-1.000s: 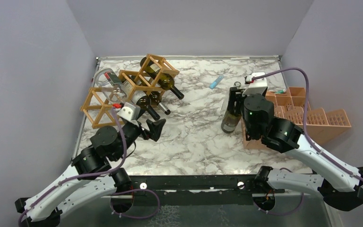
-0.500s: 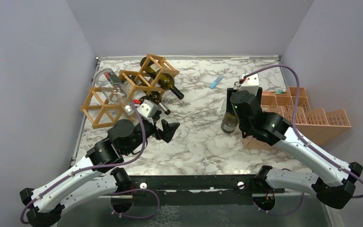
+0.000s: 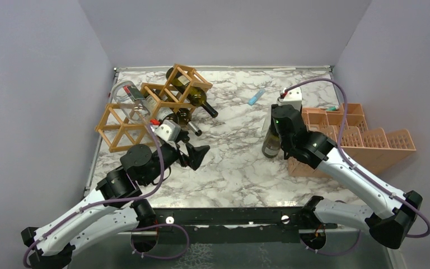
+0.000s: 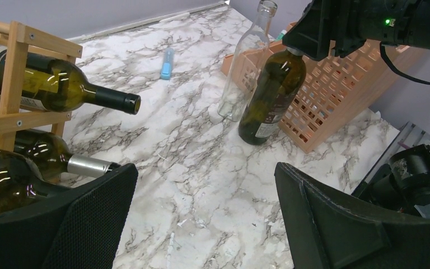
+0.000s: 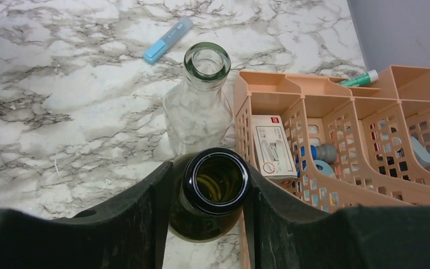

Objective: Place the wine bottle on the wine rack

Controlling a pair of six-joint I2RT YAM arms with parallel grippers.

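step: take the wine bottle (image 4: 269,95) by the neck, then lift it straight up
how: squeeze firmly below the lip and keep it upright; judged risk is knocking the clear glass bottle (image 5: 199,106) just behind it
right gripper (image 5: 210,168): narrowed onto the neck, a finger against each side
left gripper (image 3: 193,152): wide, holding nothing
bottle's place: standing on the marble table (image 3: 235,162) just beside the salmon-pink crate (image 3: 369,140), well apart from the wine rack (image 4: 12,73)

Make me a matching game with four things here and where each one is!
1 dark green bottle
2 clear bottle
3 blue marker
4 wine rack

A lies flat on the tabletop
B holds bottles lying down
C neck between the fingers of the right gripper
D stands ungripped beside the crate

Pairs: 1-C, 2-D, 3-A, 4-B
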